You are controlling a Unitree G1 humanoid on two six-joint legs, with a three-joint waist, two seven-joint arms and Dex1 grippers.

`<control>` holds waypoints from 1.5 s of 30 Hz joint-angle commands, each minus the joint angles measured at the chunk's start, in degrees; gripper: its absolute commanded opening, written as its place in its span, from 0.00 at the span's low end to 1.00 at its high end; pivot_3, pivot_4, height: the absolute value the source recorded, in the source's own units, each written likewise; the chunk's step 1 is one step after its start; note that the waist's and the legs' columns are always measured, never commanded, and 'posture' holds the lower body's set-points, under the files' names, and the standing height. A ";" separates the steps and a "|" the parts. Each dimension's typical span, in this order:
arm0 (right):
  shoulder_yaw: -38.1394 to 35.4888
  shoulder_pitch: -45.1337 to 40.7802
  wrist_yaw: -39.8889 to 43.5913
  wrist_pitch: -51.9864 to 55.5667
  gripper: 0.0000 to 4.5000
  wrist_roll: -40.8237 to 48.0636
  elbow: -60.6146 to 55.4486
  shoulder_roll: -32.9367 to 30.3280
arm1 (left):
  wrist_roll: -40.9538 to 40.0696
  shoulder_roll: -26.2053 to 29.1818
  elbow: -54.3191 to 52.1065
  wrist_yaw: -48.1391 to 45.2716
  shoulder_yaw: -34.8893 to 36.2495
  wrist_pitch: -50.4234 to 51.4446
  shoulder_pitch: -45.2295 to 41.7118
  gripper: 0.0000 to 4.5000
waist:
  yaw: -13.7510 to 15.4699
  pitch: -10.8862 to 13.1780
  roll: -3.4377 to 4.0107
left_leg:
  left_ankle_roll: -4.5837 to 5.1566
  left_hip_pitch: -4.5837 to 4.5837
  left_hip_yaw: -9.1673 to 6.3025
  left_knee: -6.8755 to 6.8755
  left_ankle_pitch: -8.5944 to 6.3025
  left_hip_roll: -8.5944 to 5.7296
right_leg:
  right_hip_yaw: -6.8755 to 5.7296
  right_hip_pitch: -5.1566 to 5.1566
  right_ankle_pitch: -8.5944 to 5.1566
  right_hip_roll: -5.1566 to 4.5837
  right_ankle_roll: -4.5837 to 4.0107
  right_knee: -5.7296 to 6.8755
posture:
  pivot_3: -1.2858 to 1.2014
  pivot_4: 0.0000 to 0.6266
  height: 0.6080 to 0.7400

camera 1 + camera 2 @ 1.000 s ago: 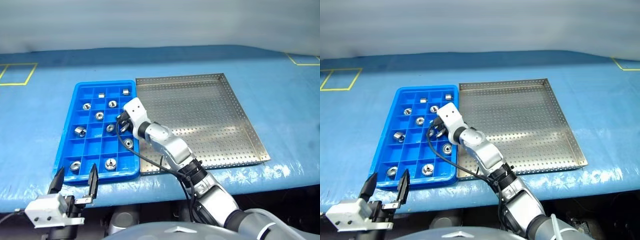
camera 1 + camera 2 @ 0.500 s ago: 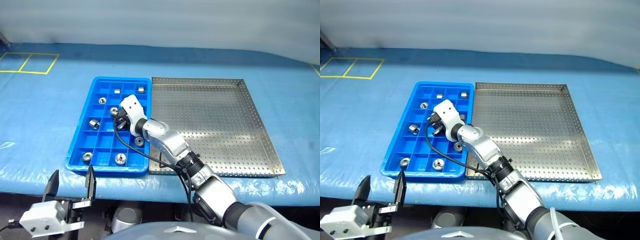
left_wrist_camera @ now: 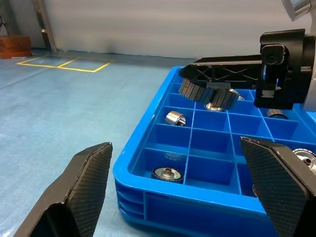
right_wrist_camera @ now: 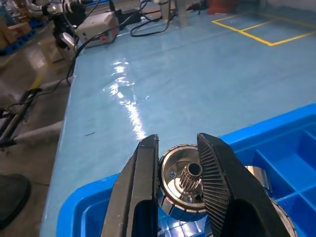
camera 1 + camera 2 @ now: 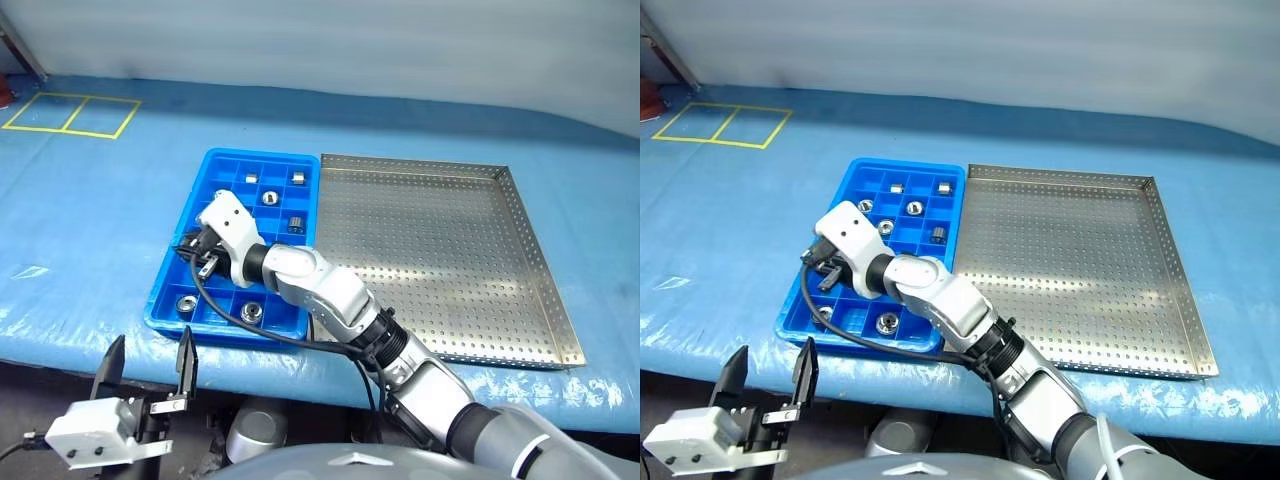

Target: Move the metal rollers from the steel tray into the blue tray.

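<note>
Right gripper (image 4: 177, 197): clenched on one metal roller (image 4: 183, 186), raised over left side of blue tray (image 5: 172, 298).
Left gripper (image 5: 147, 365): released, fingers spread, empty, just before tray's near edge.
Metal rollers (image 5: 251, 312): scattered singly in blue compartments.
Steel tray (image 5: 540, 290): touching blue tray's right side, bare perforated floor.

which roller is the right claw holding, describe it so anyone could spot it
Start at the blue tray left of the steel tray. Over its left edge, the right claw pinches one roller. It alone hangs above the compartments; the others lie inside.
</note>
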 commanded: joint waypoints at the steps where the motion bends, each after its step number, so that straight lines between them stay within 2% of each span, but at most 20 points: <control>1: 0.67 0.57 0.12 -1.08 0.18 -0.03 -0.56 8.66 | 0.14 0.45 -1.38 0.28 -0.11 -0.73 0.55 1.00 | 0.61 0.00 0.00 | 0.00 0.00 0.00 0.00 0.00 0.00 | 0.00 0.00 0.00 0.00 0.00 0.00 | 0.75 0.24 1.00; 9: 0.22 1.35 -0.54 -0.85 0.18 -1.39 2.12 6.95 | -1.21 0.96 -1.90 0.29 1.33 -1.01 0.61 1.00 | 2.33 0.00 0.00 | -0.02 -0.02 0.00 0.02 0.01 0.00 | -0.03 -0.01 0.00 0.00 0.01 0.00 | 0.74 0.24 1.00; 14: -3.88 0.44 -0.44 1.08 0.18 1.83 -1.71 6.86 | -6.92 0.03 -5.34 4.98 10.04 1.05 -2.67 1.00 | 2.52 0.00 0.00 | -0.03 -0.08 -0.09 0.00 0.00 0.02 | -0.14 -0.05 -0.01 0.00 -0.01 0.00 | 0.72 0.24 1.00; 19: -11.04 -2.38 -2.34 2.76 0.18 4.73 -4.31 6.53 | -12.02 3.62 -11.86 11.36 16.13 10.82 -14.89 1.00 | 2.51 0.02 0.05 | -0.15 -0.08 -0.24 0.05 0.07 0.01 | -0.24 0.04 -0.01 -0.01 -0.01 0.01 | 0.69 0.24 1.00; 23: -16.80 -4.47 -4.73 3.86 0.18 7.39 -4.73 6.64 | -15.58 7.51 -12.76 16.67 18.48 21.20 -26.68 1.00 | 1.63 0.02 0.06 | -0.40 -0.02 -0.27 0.02 0.21 -0.01 | -0.23 0.10 0.04 0.00 0.03 0.07 | 0.67 0.24 1.00; 28: -25.02 -7.14 -8.86 5.22 0.18 12.65 -4.19 7.76 | -24.04 9.73 -8.76 22.18 19.27 31.16 -43.80 1.00 | -0.39 -0.04 0.04 | -0.71 0.04 -0.37 0.00 0.40 -0.01 | -0.25 0.14 0.31 0.07 -0.12 0.08 | 0.65 0.24 1.00; 30: -28.03 -8.27 -10.72 5.37 0.18 15.19 -3.88 8.30 | -28.17 8.25 -5.90 24.40 18.63 33.25 -50.70 1.00 | -1.64 -0.06 0.06 | -0.75 0.09 -0.36 0.00 0.43 0.00 | -0.25 0.20 0.51 0.08 -0.40 0.08 | 0.64 0.24 1.00; 34: -34.69 -10.71 -16.17 5.78 0.18 22.75 -3.06 10.11 | -30.18 5.34 0.73 26.16 14.23 38.09 -61.30 1.00 | -4.24 -0.09 0.03 | -0.81 0.21 -0.39 0.01 0.51 0.03 | -0.23 0.37 0.81 0.15 -0.29 0.04 | 0.63 0.24 1.00; 36: -36.32 -11.52 -18.14 5.88 0.18 26.25 -2.86 10.35 | -29.22 4.69 2.97 26.12 12.37 40.07 -62.77 1.00 | -6.21 -0.09 0.04 | -0.79 0.40 -0.38 0.00 0.50 0.03 | -0.19 0.61 0.82 0.15 -0.31 -0.03 | 0.61 0.24 1.00; 41: -38.04 -12.51 -21.77 5.89 0.18 33.37 -3.44 10.48 | -20.39 6.68 8.36 22.11 4.99 41.81 -62.11 1.00 | -11.16 -0.08 0.05 | -0.61 0.71 -0.31 -0.18 0.40 0.05 | -0.13 0.85 0.77 0.15 -0.36 -0.08 | 0.60 0.24 1.00; 45: -37.16 -12.49 -23.07 5.98 0.18 36.46 -4.08 9.96 | -18.85 6.54 9.48 18.85 2.18 42.41 -61.09 1.00 | -13.26 -0.08 0.06 | -0.61 0.67 -0.30 -0.33 0.40 0.12 | -0.16 0.73 0.75 0.14 -0.40 -0.04 | 0.60 0.24 1.00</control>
